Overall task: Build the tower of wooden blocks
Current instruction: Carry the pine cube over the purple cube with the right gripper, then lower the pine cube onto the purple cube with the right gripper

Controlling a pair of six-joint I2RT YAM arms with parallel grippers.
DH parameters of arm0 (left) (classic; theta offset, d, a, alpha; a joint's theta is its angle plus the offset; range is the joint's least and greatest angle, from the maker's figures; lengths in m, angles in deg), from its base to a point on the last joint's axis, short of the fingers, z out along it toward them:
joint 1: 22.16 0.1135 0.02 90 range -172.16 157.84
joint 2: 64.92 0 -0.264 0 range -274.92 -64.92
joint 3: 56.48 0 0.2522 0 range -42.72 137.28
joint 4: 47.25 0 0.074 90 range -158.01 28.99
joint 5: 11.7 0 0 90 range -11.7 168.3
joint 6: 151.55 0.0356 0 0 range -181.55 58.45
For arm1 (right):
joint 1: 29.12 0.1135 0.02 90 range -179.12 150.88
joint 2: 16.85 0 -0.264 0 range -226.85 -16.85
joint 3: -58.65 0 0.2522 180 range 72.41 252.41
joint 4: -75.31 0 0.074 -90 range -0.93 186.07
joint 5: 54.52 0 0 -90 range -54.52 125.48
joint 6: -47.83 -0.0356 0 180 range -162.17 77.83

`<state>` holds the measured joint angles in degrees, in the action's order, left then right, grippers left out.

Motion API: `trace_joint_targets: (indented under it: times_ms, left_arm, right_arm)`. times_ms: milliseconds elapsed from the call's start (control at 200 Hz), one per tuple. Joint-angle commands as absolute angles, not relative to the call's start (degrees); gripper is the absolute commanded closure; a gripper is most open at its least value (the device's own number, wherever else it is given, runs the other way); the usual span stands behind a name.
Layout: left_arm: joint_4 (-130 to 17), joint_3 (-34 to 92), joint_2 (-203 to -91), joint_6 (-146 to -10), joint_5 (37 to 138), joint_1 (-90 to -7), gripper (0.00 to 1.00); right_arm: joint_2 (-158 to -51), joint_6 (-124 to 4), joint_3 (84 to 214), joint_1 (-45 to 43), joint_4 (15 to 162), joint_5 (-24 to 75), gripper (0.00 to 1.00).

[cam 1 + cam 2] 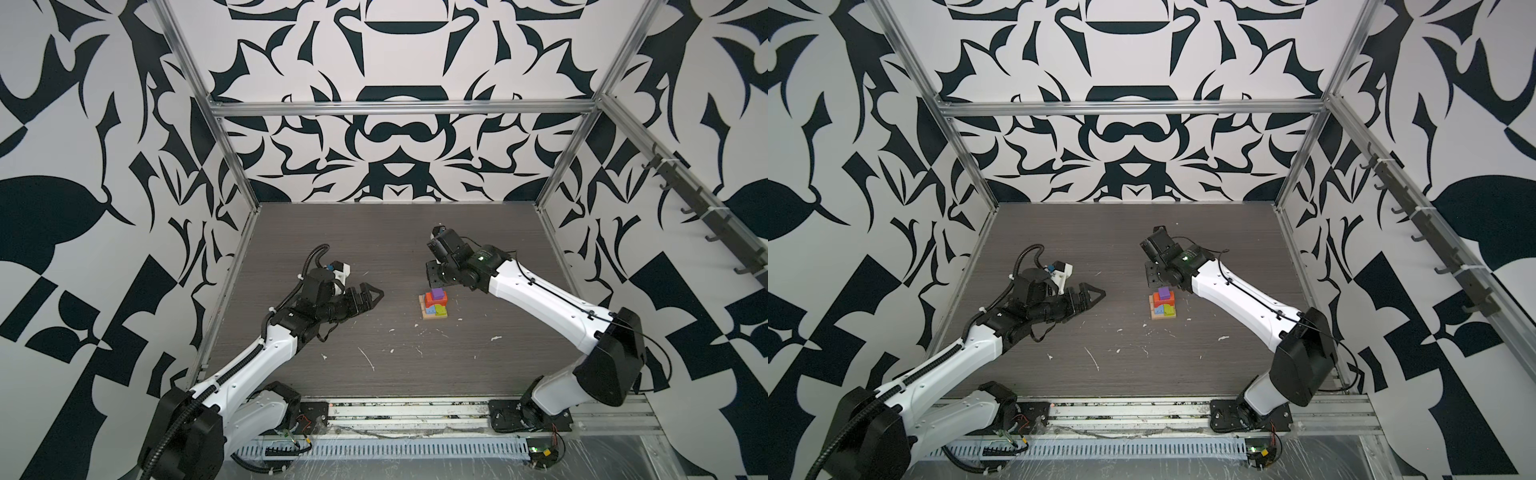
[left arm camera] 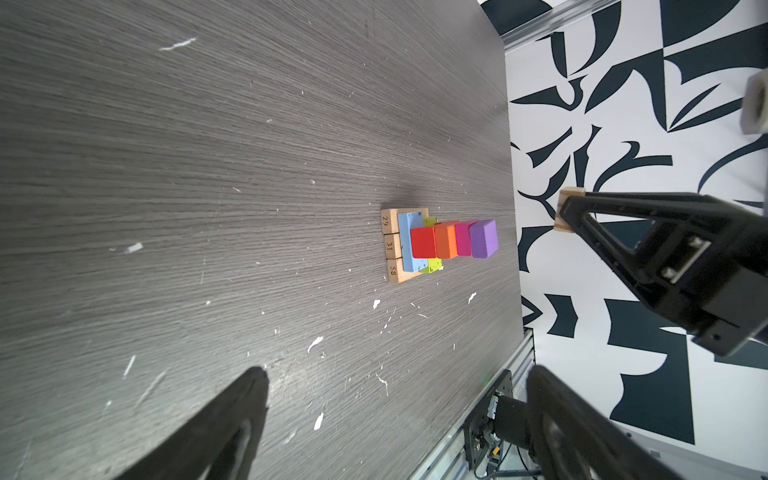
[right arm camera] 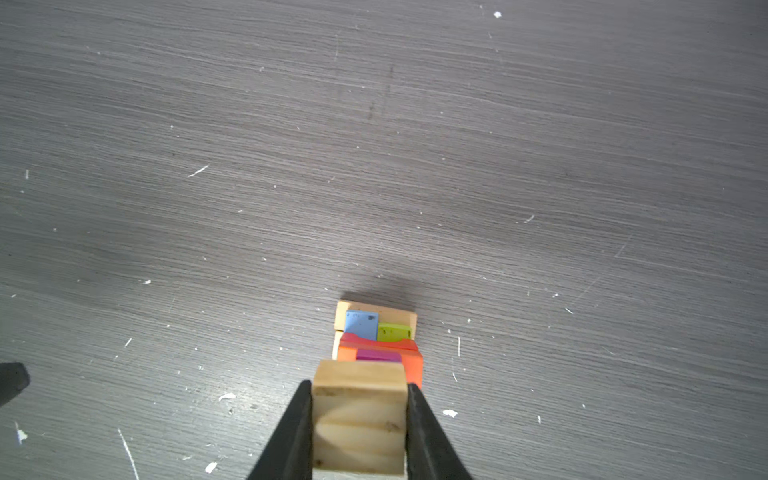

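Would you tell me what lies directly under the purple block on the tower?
The purple block sits on a magenta block, with an orange piece and a red piece lower down; the magenta top face is hidden.

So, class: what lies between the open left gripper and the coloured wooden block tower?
Only bare wood-grain table, flecked white, separates the left gripper from the coloured wooden block tower; both top views and the left wrist view show it.
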<state>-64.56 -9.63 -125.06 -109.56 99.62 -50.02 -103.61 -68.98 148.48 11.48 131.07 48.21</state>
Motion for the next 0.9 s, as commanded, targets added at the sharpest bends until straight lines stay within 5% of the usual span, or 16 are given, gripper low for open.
trace_joint_targets:
  times_ms: [0, 895]
  left_arm:
    - [-62.46, -10.46, -125.38, -110.09, 100.30, -49.76, 0.00]
    - [-61.01, -9.80, -127.76, -111.09, 100.97, -49.85, 0.01]
  right_arm:
    - [-101.41, -69.25, 147.74, 10.88, 131.32, 49.13, 0.67]
    - [-103.55, -68.06, 146.65, 9.38, 133.70, 43.50, 0.67]
